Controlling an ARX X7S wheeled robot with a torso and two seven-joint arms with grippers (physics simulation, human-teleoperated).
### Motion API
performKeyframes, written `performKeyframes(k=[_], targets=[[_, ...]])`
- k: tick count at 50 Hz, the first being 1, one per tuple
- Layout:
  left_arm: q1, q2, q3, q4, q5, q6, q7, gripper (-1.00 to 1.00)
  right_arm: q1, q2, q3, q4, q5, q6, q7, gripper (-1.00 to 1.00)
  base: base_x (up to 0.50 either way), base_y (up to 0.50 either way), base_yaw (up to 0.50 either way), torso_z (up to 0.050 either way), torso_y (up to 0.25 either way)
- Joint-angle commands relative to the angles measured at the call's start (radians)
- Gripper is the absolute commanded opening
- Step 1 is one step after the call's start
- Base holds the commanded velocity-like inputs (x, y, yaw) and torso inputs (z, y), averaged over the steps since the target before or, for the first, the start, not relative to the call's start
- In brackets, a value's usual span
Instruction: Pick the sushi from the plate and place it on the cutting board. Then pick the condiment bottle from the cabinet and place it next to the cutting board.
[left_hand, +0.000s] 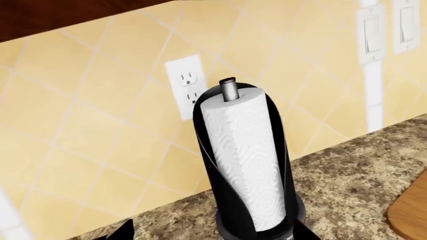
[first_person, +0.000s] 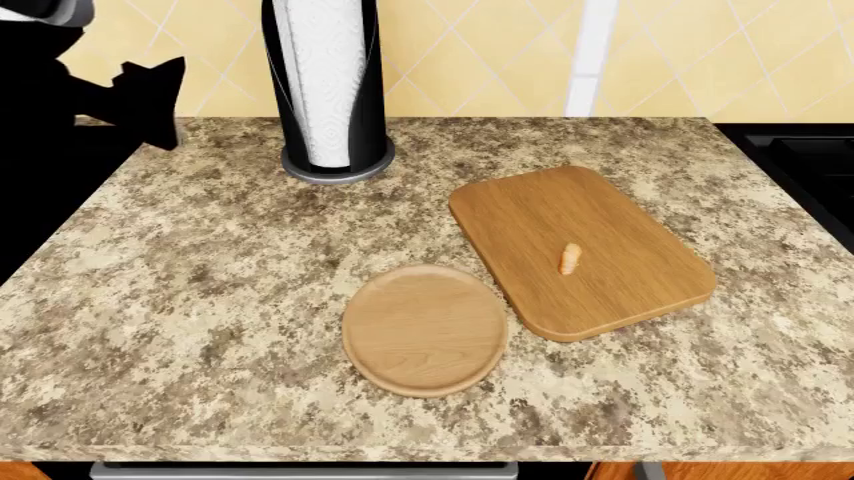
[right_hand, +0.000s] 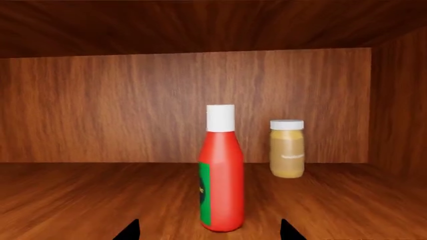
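Note:
The tiny orange-tan sushi (first_person: 570, 258) lies on the honey-brown cutting board (first_person: 601, 220), near the board's middle. The round light-wood plate (first_person: 424, 328) sits bare just left of the board's near corner. The red condiment bottle (right_hand: 221, 175), with a white cap and green label, stands upright on the cabinet shelf (right_hand: 80, 200). My right gripper (right_hand: 210, 231) is open, a dark fingertip showing on each side of the bottle's base and apart from it. In the left wrist view my left gripper (left_hand: 213, 231) is open with nothing in it, facing the paper-towel holder; a board corner (left_hand: 410, 215) shows there.
A tall black paper-towel holder (first_person: 327, 90) stands at the back of the granite counter (first_person: 187, 300), close in front of my left gripper. A mustard-coloured jar (right_hand: 287, 149) stands behind and right of the bottle. On the tiled wall are an outlet (left_hand: 185, 85) and switches (left_hand: 383, 30).

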Motion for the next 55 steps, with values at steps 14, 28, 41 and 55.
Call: performKeyframes(k=[14, 28, 41, 55], targets=[[0.023, -0.016, -0.033, -0.117, 0.025, 0.043, -0.02, 1.0, 0.002, -0.029, 0.013, 0.035, -0.086, -0.058, 0.004, 1.0, 0.0, 0.0, 0.0, 0.0, 0.0], [0.022, -0.016, -0.063, -0.167, 0.03, 0.053, -0.042, 1.0, 0.002, -0.034, 0.016, 0.029, -0.066, -0.069, 0.041, 1.0, 0.0, 0.0, 0.0, 0.0, 0.0], [-0.012, 0.001, -0.067, -0.184, 0.027, 0.047, -0.054, 1.0, 0.002, -0.034, 0.016, 0.029, -0.066, -0.069, 0.041, 1.0, 0.0, 0.0, 0.0, 0.0, 0.0], [-0.067, 0.051, -0.031, -0.222, 0.025, 0.055, -0.04, 1.0, 0.002, -0.034, 0.016, 0.029, -0.066, -0.069, 0.041, 1.0, 0.06, 0.0, 0.0, 0.0, 0.0]])
